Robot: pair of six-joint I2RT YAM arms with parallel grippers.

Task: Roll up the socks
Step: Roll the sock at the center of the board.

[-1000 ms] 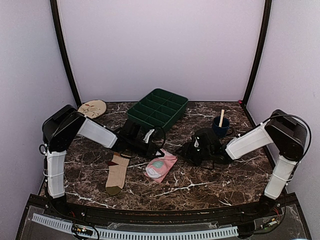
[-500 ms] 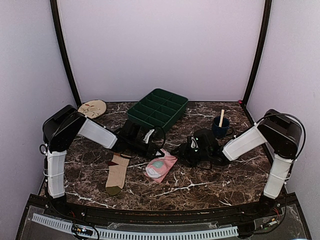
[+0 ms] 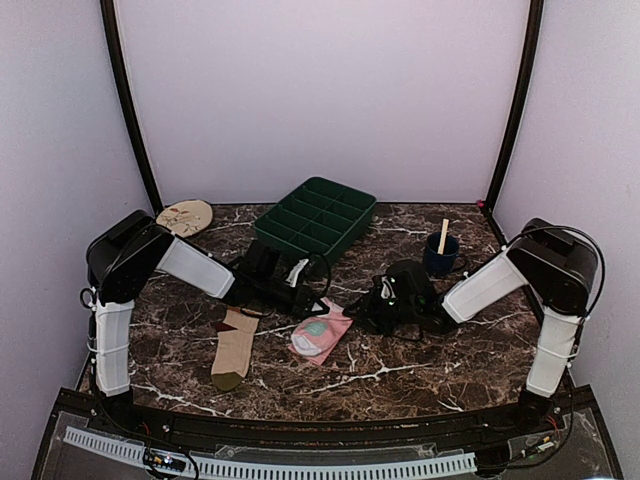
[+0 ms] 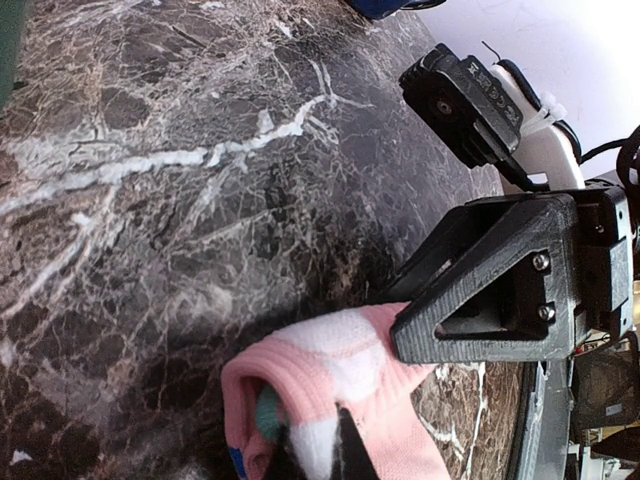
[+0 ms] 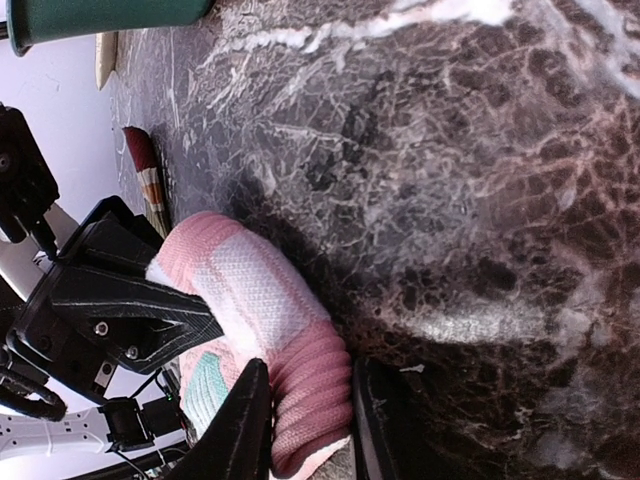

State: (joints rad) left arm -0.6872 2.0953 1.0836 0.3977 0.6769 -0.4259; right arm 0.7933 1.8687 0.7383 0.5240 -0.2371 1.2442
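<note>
The left arm (image 3: pixel 190 265) is reaching from its base at the near left corner, its forearm sloping down and inward toward the middle of the desk (image 3: pixel 430 350). The right arm (image 3: pixel 490 285) is mirroring it from the near right corner, elbow raised and forearm angling down to the centre. The two wrists are meeting low over the desk, nearly tip to tip.

The left gripper (image 3: pixel 316 303) is closed tight. Its wrist camera is catching only the fingertips at the frame edge, so it seems to be pinching the white-patched end of the pink sock (image 3: pixel 322 335). The right gripper (image 5: pixel 310 430) is sitting part-way closed, with a finger pressing on each side of that sock's ribbed pink cuff. The pink sock is lying bunched on the desk just in front of both grippers, curving up between them.

The striped sock (image 3: pixel 234 350) is lying flat to the left, apart from the pink one, with its olive toe toward the near edge and its maroon heel beside the left arm.

Behind the grippers, a green tray (image 3: pixel 318 215) with many compartments is sitting at an angle. A blue cup (image 3: pixel 441 258) by the right arm is holding a wooden stick (image 3: pixel 443 236). A round beige disc (image 3: pixel 185 215) is resting at the far left.
</note>
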